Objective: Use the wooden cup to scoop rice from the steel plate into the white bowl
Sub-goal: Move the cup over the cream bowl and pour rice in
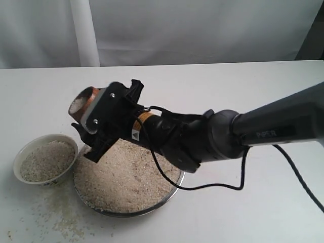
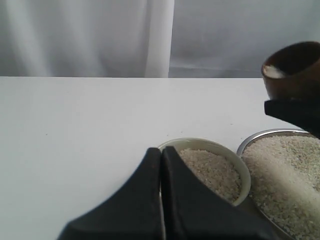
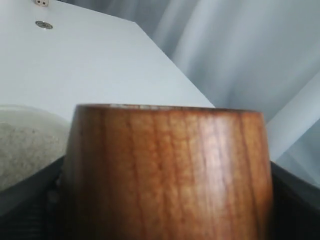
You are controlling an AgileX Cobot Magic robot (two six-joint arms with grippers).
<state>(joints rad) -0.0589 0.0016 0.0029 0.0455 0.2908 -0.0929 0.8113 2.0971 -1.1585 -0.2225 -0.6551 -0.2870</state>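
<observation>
White table (image 1: 243,81), pale curtain (image 1: 202,25) behind: your cup (image 1: 84,101), tilted with some rice (image 1: 76,105) inside, is clamped in the right gripper (image 1: 93,121) over the plate's (image 1: 174,189) left edge, near the bowl (image 1: 18,157). Plate heaped, bowl part-filled, grains scattered in front. Your left gripper (image 2: 161,162) is closed on nothing, the bowl just past its tips.

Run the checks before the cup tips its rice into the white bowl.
1. Right claw grips wooden cup: ok.
2. Cup holds rice: ok.
3. Cup mouth over white bowl: not ok; it hangs nearer the steel plate edge.
4. Bowl upright with room left: ok, partly filled.
5. Left claw clear of the pour path: cannot tell; it is shut, close by the bowl.
</observation>
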